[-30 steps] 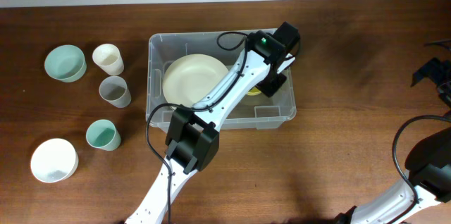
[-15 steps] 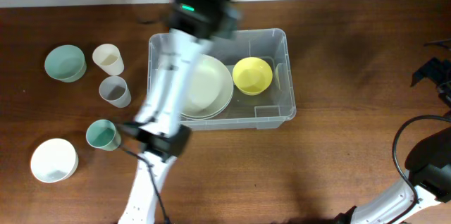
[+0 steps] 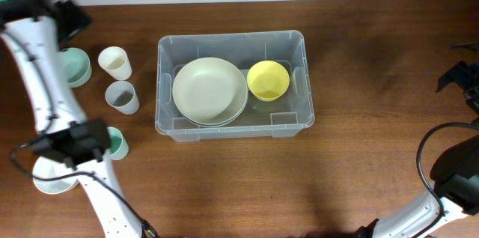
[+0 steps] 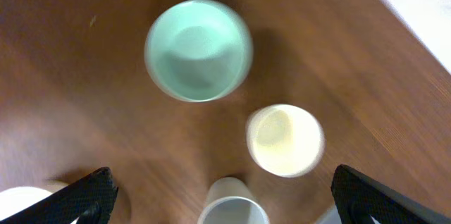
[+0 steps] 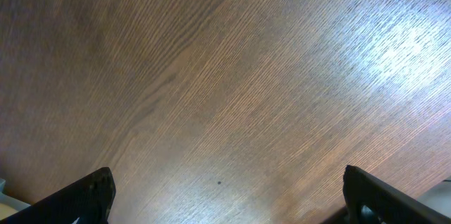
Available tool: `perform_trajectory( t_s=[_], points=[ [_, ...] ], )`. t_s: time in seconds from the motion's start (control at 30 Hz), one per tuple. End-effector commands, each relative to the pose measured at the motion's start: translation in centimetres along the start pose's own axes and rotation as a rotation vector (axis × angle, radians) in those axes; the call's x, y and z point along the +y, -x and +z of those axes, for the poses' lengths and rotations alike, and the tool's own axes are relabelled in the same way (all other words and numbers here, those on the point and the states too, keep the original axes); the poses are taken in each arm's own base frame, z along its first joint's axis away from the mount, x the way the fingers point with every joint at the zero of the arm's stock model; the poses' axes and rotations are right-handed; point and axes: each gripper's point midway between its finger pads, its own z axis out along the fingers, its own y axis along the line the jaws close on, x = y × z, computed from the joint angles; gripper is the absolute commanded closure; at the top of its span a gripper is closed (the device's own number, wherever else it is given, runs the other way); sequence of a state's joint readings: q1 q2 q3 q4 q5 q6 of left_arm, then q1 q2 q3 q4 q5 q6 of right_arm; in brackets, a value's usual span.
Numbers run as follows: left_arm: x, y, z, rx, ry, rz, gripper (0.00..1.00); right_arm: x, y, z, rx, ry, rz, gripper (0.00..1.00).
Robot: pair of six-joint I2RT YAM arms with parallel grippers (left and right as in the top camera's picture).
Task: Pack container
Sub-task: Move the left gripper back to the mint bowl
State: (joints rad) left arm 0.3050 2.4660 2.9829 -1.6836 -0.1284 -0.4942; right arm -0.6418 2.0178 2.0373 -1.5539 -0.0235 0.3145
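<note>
Overhead container (image 3: 224,37): plate (image 3: 209,90), yellow bowl (image 3: 268,79) packed flat.
Left hand (image 4: 225,190): spread wide, empty, above bowl and cups (image 4: 285,140), likely choosing one.
Right hand (image 5: 225,192): spread, empty.

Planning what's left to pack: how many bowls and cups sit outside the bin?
Bowls: 2, teal bowl, white bowl
Cups: 3, cream cup, grey cup, teal cup
Total outside bin: 5

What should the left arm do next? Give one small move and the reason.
Probably lower the open left hand toward the mint bowl, which lies ahead of its spread fingertips in the wrist view. The container already holds a plate and yellow bowl; the cream cup and grey cup also sit outside.
</note>
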Motion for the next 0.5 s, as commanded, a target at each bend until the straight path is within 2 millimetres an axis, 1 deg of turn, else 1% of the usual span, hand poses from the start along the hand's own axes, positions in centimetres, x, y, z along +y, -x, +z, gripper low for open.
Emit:
perform_trajectory(
  t_s=[0.0, 0.03, 0.13, 0.23, 0.33, 0.47],
  points=[
    [3.6, 0.4, 1.3, 0.087, -0.019, -0.192, 0.00, -0.2, -0.1, -0.8, -0.025, -0.001, 0.007, 0.01],
    [4.7, 0.5, 2.2, 0.101, -0.001, -0.213, 0.01, -0.2, -0.1, -0.8, -0.025, -0.001, 0.007, 0.01],
    [7.2, 0.8, 4.2, 0.125, 0.043, -0.254, 0.01, -0.2, -0.1, -0.8, -0.025, -0.001, 0.007, 0.01],
    [8.8, 1.0, 6.0, 0.138, 0.072, -0.279, 0.01, -0.2, -0.1, -0.8, -0.025, -0.001, 0.007, 0.01],
    [9.4, 0.6, 8.0, 0.161, 0.088, -0.288, 0.01, -0.2, -0.1, -0.8, -0.025, -0.001, 0.007, 0.01],
    [9.4, 0.0, 10.7, 0.178, 0.094, -0.285, 0.01, -0.2, -0.1, -0.8, -0.025, -0.001, 0.007, 0.01]
  ],
)
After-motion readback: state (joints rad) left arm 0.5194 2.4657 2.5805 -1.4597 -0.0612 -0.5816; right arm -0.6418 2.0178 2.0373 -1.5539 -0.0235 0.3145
